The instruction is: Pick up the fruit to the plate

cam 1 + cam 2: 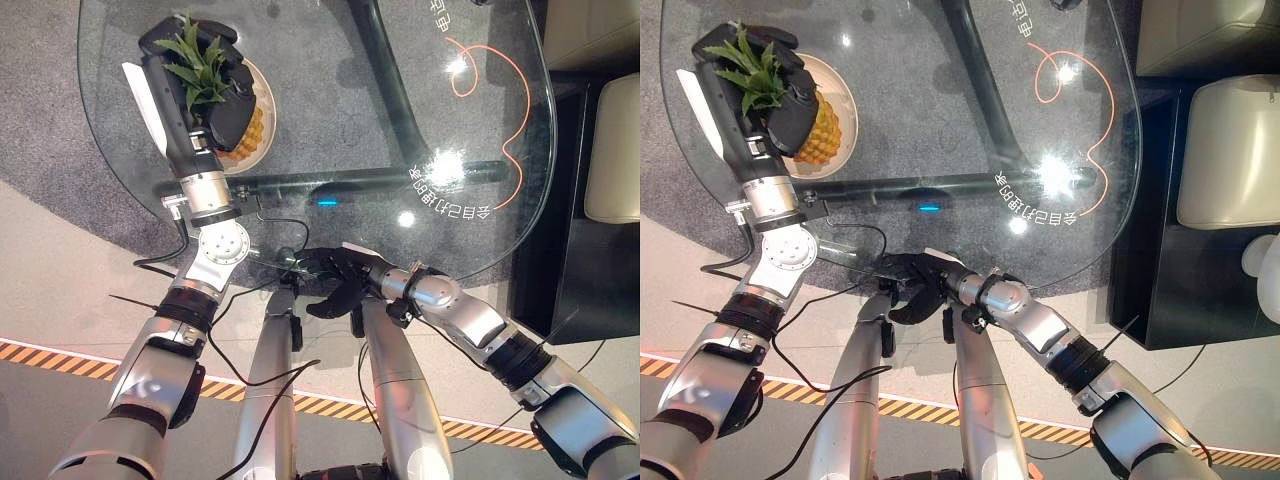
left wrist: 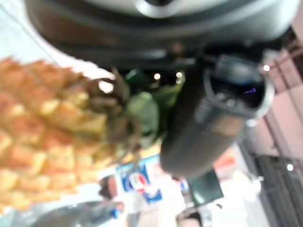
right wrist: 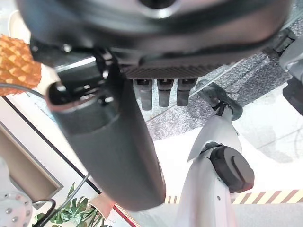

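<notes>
A yellow pineapple (image 1: 822, 135) with a green leafy crown lies on a round cream plate (image 1: 847, 95) at the far left of the glass table (image 1: 330, 90). My left hand (image 1: 185, 75) lies over the fruit, its fingers curled round it near the crown, and the leaves stick up past the hand. The left wrist view shows the pineapple (image 2: 42, 142) close against the palm with the thumb (image 2: 208, 127) beside the crown. My right hand (image 1: 335, 275) hangs low by the table's near edge, fingers relaxed and holding nothing.
A dark table frame bar (image 1: 330, 182) runs under the glass. At the right stand a black cabinet (image 1: 575, 200) and a pale cushion (image 1: 612, 150). Grey rug lies under the table, and striped hazard tape (image 1: 30, 352) crosses the floor in front.
</notes>
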### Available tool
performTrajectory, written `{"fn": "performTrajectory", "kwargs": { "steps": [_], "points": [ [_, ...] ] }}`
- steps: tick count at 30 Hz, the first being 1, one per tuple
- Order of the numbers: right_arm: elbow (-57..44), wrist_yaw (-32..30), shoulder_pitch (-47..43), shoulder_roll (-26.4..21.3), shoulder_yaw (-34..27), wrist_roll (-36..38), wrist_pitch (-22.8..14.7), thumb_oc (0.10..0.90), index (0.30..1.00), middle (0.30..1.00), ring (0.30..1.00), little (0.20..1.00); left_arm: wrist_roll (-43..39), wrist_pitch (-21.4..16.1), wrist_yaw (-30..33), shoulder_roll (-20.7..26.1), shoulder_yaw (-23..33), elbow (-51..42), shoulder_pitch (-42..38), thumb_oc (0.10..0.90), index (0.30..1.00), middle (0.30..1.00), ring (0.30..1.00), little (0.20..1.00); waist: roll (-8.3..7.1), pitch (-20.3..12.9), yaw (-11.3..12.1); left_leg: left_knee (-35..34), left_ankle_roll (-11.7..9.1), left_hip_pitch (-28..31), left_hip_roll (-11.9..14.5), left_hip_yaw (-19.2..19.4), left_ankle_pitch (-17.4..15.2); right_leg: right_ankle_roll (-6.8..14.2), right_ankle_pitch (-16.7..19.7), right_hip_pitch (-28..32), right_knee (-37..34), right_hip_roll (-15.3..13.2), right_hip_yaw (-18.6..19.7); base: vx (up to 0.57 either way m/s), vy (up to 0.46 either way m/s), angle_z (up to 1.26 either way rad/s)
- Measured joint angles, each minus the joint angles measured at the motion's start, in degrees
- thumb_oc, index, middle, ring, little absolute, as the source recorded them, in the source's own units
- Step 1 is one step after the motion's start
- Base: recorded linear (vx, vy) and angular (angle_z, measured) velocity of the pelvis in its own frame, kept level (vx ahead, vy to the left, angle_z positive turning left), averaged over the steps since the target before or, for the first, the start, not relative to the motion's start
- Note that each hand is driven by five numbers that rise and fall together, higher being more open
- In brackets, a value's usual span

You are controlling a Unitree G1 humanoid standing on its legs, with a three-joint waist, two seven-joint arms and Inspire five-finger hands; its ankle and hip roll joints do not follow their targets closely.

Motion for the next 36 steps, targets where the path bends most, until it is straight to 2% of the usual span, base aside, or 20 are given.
{"fn": "performTrajectory", "kwargs": {
  "steps": [12, 17, 24, 25, 26, 27, 36],
  "points": [
    [0.16, -0.21, -1.96, -0.66, 0.17, 1.42, -0.22, 0.800, 0.900, 0.900, 0.900, 0.900, -0.01, 0.57, 3.69, 0.49, -2.07, 6.21, -3.40, 0.100, 0.300, 0.300, 0.300, 0.200, -0.07, -0.01, -0.11, 3.07, -0.47, -3.81, 0.24, 0.01, -0.80, 0.27, -0.18, -3.27, 1.31, 0.38, 0.04, 0.00, -0.002, -0.01],
    [0.21, -0.82, -2.50, -1.33, 0.18, 2.71, -2.16, 0.800, 0.900, 0.900, 0.900, 0.900, -0.01, 0.54, 4.83, 1.75, -2.19, 7.73, -4.70, 0.100, 0.300, 0.300, 0.300, 0.200, -0.45, -0.02, -0.21, 4.02, -0.59, -5.76, 0.29, -0.04, -0.90, 0.23, -0.10, -5.21, 2.17, 0.48, 0.03, 0.00, 0.000, 0.00],
    [0.28, -1.48, -2.67, -1.32, 0.59, 2.71, -2.49, 0.800, 0.900, 0.900, 0.900, 0.900, -0.65, 0.61, 4.73, 1.96, -2.21, 8.60, -5.67, 0.100, 0.300, 0.300, 0.300, 0.200, -0.59, -0.04, -0.20, 4.02, -0.59, -5.94, 0.28, -0.10, -0.90, 0.22, -0.07, -5.34, 2.19, 0.47, -0.01, 0.00, 0.000, 0.00],
    [0.28, -1.59, -2.75, -1.31, 0.81, 2.71, -2.49, 0.800, 0.900, 0.900, 0.900, 0.900, -1.27, 0.61, 4.71, 1.96, -2.22, 8.60, -5.73, 0.309, 0.479, 0.479, 0.479, 0.409, -0.69, -0.03, -0.20, 4.02, -0.59, -5.93, 0.28, -0.10, -0.90, 0.22, -0.07, -5.33, 2.20, 0.47, -0.01, 0.00, 0.000, 0.00],
    [0.29, -1.65, -2.84, -1.31, 0.96, 2.71, -2.49, 0.800, 0.900, 0.900, 0.900, 0.900, -1.72, 0.62, 4.71, 1.96, -2.22, 8.60, -5.82, 0.407, 0.564, 0.564, 0.564, 0.507, -0.79, -0.04, -0.20, 4.03, -0.59, -5.93, 0.28, -0.12, -0.90, 0.22, -0.07, -5.33, 2.20, 0.47, -0.04, 0.00, 0.000, 0.00],
    [0.29, -1.71, -2.88, -1.28, 0.96, 2.71, -2.49, 0.800, 0.900, 0.900, 0.900, 0.900, -2.30, 0.63, 4.72, 1.96, -2.22, 8.59, -5.90, 0.800, 0.900, 0.900, 0.900, 0.900, -0.93, -0.07, -0.18, 4.04, -0.59, -5.93, 0.28, -0.13, -0.89, 0.22, -0.07, -5.33, 2.22, 0.47, -0.05, 0.00, 0.000, 0.00],
    [0.54, -2.68, -3.10, -0.84, 1.29, 2.72, -2.70, 0.800, 0.900, 0.900, 0.900, 0.900, -4.04, 0.70, 4.91, 2.83, -2.19, 8.60, -6.33, 0.800, 0.900, 0.900, 0.900, 0.900, -1.80, -0.12, -0.11, 4.03, -0.60, -5.89, 0.22, -0.23, -0.88, 0.20, -0.05, -5.24, 2.25, 0.36, -0.19, 0.00, 0.000, 0.00]
  ]
}}
